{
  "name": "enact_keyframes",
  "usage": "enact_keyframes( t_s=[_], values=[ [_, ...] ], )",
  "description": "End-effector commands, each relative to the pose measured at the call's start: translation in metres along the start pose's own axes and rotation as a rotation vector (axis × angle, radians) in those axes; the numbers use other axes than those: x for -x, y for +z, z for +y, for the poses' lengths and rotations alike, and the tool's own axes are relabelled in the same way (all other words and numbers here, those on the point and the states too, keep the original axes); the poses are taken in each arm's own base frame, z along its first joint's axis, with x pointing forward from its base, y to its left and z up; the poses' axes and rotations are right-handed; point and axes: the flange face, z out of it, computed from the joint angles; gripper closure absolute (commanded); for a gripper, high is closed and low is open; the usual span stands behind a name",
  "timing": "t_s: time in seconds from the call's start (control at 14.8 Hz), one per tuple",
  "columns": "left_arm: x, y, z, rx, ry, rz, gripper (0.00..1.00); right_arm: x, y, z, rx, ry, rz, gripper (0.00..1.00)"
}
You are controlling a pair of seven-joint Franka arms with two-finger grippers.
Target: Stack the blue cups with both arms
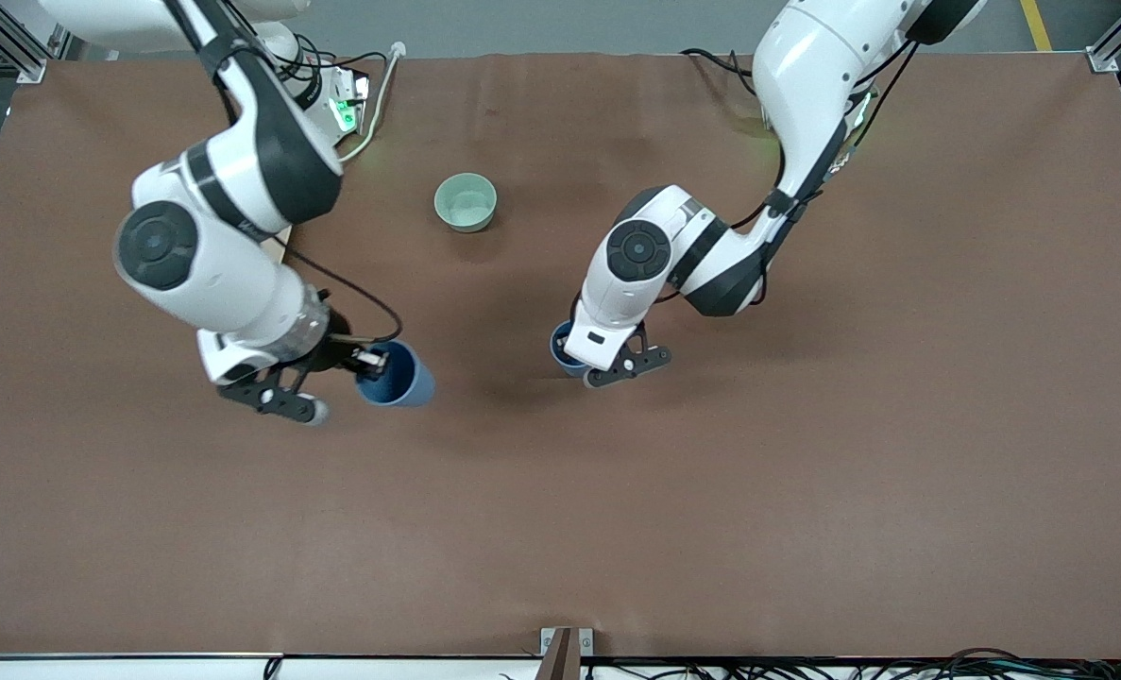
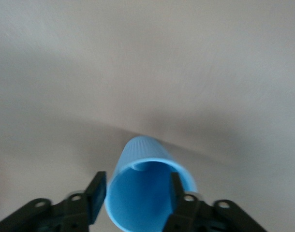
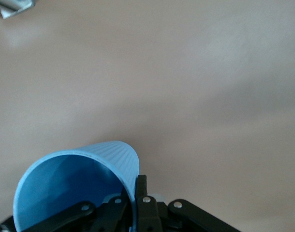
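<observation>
Holding only one blue cup, we are not stacked yet. Our right end effector (image 1: 364, 366) pinches the wall of its blue cup (image 1: 398, 376), one finger inside and one outside, so the cup hangs beside its tips. Our left end effector (image 1: 617, 364) is opening at the rim of the other blue cup (image 1: 560, 348), over the surface (image 1: 806, 472). We must bring them together and slip one inside the other.
</observation>
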Motion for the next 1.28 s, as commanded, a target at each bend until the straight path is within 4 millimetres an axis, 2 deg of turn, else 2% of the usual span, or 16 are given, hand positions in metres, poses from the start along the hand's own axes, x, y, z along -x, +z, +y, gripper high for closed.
enact_keyframes(
  t_s=[0.0, 0.14, 0.27, 0.41, 0.61, 0.74, 0.88, 0.95, 1.08, 1.22],
  values=[
    [-0.037, -0.108, -0.025, -0.021, -0.030, 0.063, 0.00, 0.035, 0.010, -0.030, 0.012, 0.024, -0.005, 0.98],
    [-0.059, -0.165, -0.052, -0.030, 0.002, 0.099, 0.00, 0.063, 0.017, -0.058, 0.000, 0.020, -0.001, 0.98],
    [-0.075, -0.201, -0.075, -0.043, 0.048, 0.138, 0.00, 0.094, 0.026, -0.086, -0.009, 0.018, -0.007, 0.98],
    [-0.091, -0.247, -0.107, -0.097, 0.107, 0.225, 0.00, 0.120, 0.040, -0.105, 0.009, 0.005, -0.009, 0.98],
    [-0.093, -0.313, -0.144, -0.123, 0.185, 0.280, 0.00, 0.142, 0.079, -0.127, 0.031, 0.000, 0.001, 0.98],
    [-0.088, -0.355, -0.166, -0.121, 0.157, 0.296, 0.00, 0.146, 0.100, -0.133, 0.034, -0.004, 0.004, 0.98],
    [-0.090, -0.380, -0.197, -0.156, 0.165, 0.279, 0.00, 0.149, 0.107, -0.138, 0.023, -0.003, 0.006, 0.98],
    [-0.085, -0.391, -0.207, -0.165, 0.182, 0.269, 0.00, 0.150, 0.109, -0.139, 0.021, 0.004, 0.007, 0.98],
    [-0.089, -0.396, -0.222, -0.190, 0.216, 0.242, 0.00, 0.153, 0.118, -0.144, 0.011, 0.005, 0.005, 0.98],
    [-0.093, -0.397, -0.228, -0.187, 0.243, 0.230, 0.00, 0.151, 0.124, -0.146, -0.007, 0.005, 0.014, 0.98]
  ],
)
